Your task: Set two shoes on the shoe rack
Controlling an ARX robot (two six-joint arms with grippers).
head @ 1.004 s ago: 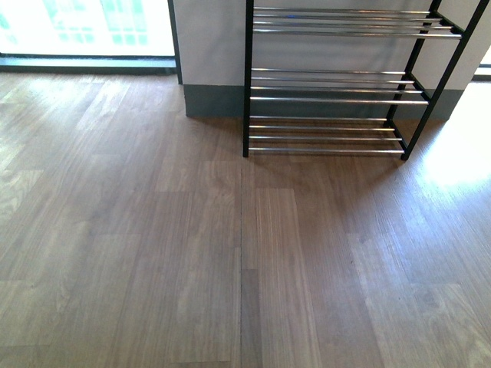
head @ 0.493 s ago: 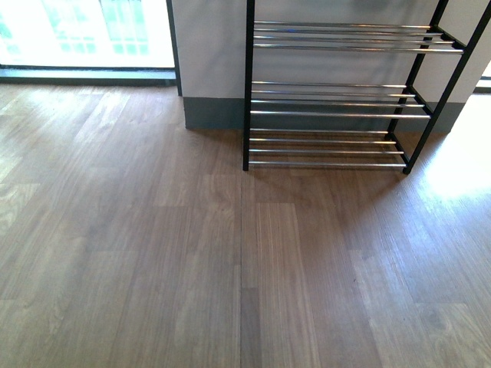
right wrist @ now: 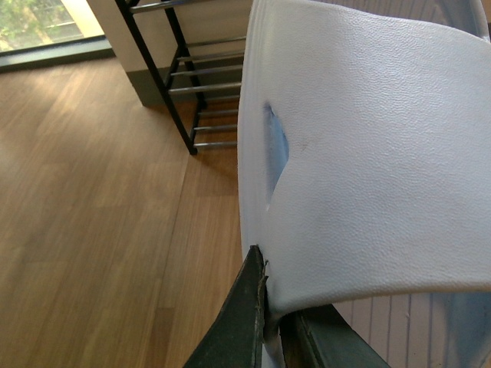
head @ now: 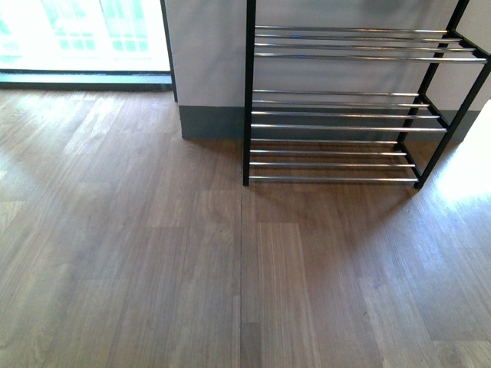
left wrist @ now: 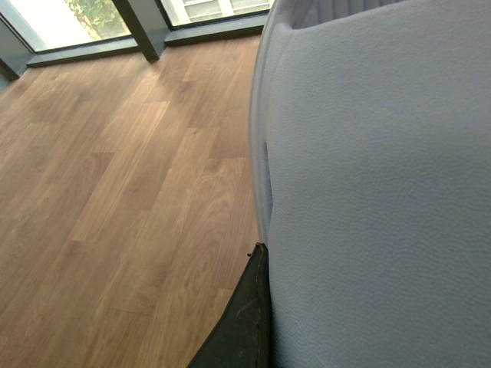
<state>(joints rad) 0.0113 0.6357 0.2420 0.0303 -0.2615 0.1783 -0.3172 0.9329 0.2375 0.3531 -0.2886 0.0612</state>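
The shoe rack (head: pixel 345 115) stands against the wall at the far right in the front view, black frame with three visible tiers of chrome bars, all bare. Neither arm shows there. In the left wrist view my left gripper (left wrist: pixel 265 307) is shut on a pale blue-white slide sandal (left wrist: pixel 376 184) that fills the right half of the frame; only one dark finger (left wrist: pixel 242 322) shows. In the right wrist view my right gripper (right wrist: pixel 272 314) is shut on the other slide sandal (right wrist: pixel 360 153), pinching its edge. The rack (right wrist: pixel 192 84) shows beyond it. The grey sneakers are out of view.
Wood plank floor (head: pixel 153 253) lies in front of the rack. A white wall pillar with a grey skirting (head: pixel 211 123) stands left of the rack. A bright floor-level window (head: pixel 84 34) is at the far left.
The front view has drawn nearer: the rack sits lower and larger in the frame, shifted slightly right, and the pillar edge has moved left.
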